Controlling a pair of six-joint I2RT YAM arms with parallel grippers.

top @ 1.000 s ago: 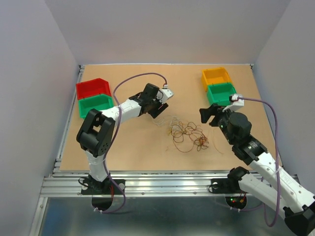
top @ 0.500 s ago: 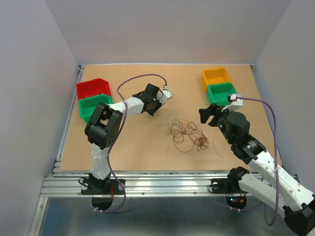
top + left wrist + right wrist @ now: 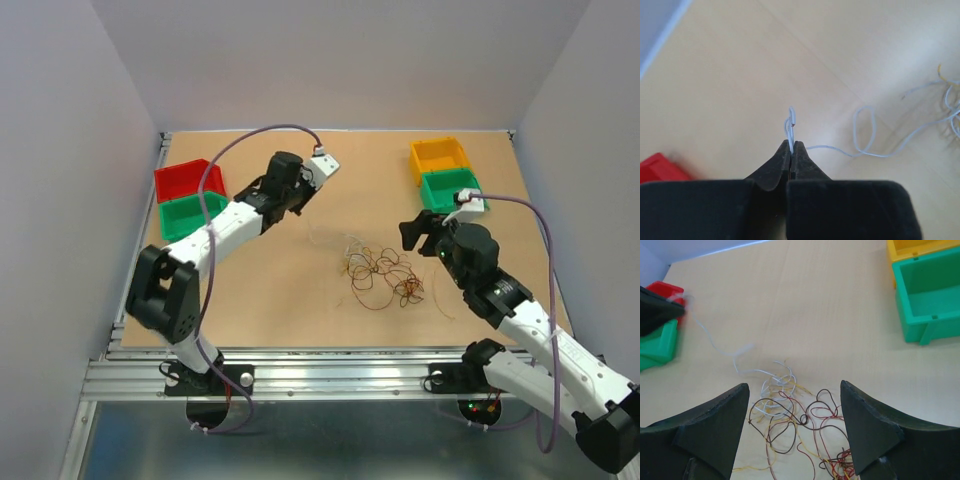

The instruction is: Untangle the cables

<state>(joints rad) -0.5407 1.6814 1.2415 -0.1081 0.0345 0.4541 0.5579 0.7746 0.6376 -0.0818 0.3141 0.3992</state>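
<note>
The cables [image 3: 380, 272] lie as a loose tangle of brown, red, yellow and whitish wires mid-table, and they show in the right wrist view [image 3: 800, 425] too. My left gripper [image 3: 791, 145] is shut on one end of a whitish cable [image 3: 865, 140], which trails in loops back to the tangle. From above, the left gripper [image 3: 297, 203] hangs up and left of the tangle, near the left bins. My right gripper [image 3: 792, 385] stands open, nothing between its fingers, just right of the tangle [image 3: 420, 232].
A red bin [image 3: 188, 179] and a green bin [image 3: 190, 212] stand at the left edge. A yellow bin [image 3: 440, 155] and a second green bin [image 3: 450, 188] stand at the back right, close behind the right gripper.
The left gripper has shut on the whitish cable and swung back and left toward the red bin, drawing that cable out of the tangle. The right gripper has barely moved.
</note>
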